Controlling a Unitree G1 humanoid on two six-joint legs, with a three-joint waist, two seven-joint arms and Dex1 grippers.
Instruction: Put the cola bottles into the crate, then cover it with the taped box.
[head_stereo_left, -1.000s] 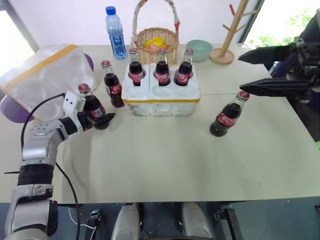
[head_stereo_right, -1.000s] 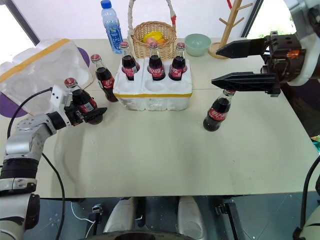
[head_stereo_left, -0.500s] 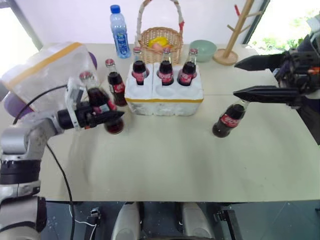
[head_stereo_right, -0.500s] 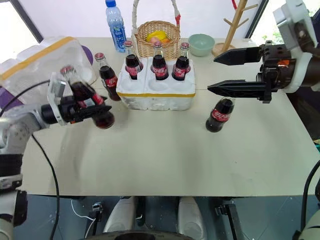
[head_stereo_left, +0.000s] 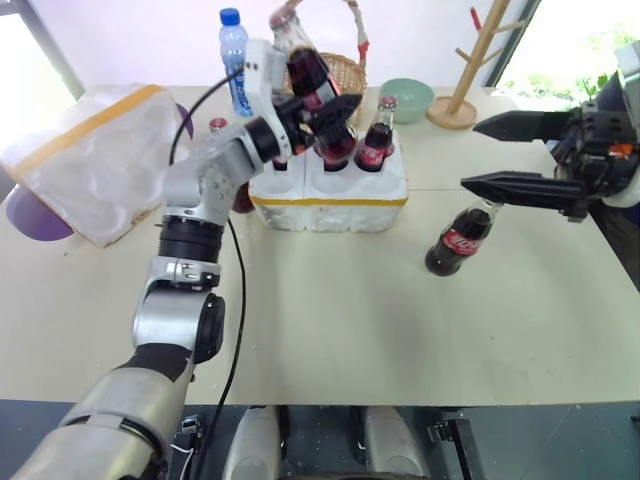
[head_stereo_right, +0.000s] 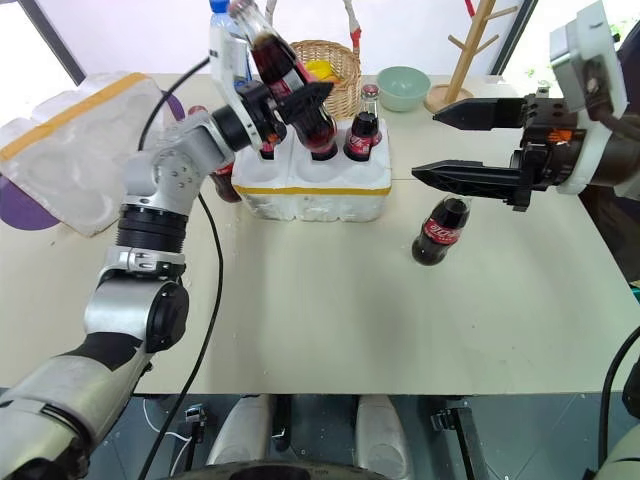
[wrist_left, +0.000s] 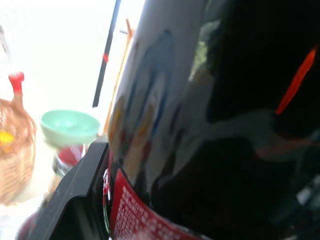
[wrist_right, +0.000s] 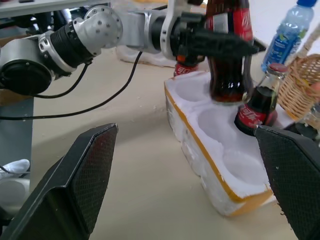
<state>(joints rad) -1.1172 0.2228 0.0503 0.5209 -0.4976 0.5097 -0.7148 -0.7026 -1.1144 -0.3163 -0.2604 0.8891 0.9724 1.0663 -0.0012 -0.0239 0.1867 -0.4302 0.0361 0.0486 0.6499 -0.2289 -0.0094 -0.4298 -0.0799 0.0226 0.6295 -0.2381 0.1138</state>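
Right wrist view: left tool grips a cola bottle, tilted, above the crate, apparently over a front hole. Right tool hangs open above another bottle on the counter. Risk: tilted base catches the foam rim, jamming or tipping the crate.

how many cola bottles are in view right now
6, some partly hidden by the arm. One in the left gripper over the crate, three in its back-row holes, e.g., one behind the arm left of the crate, one bottle under the open right gripper.
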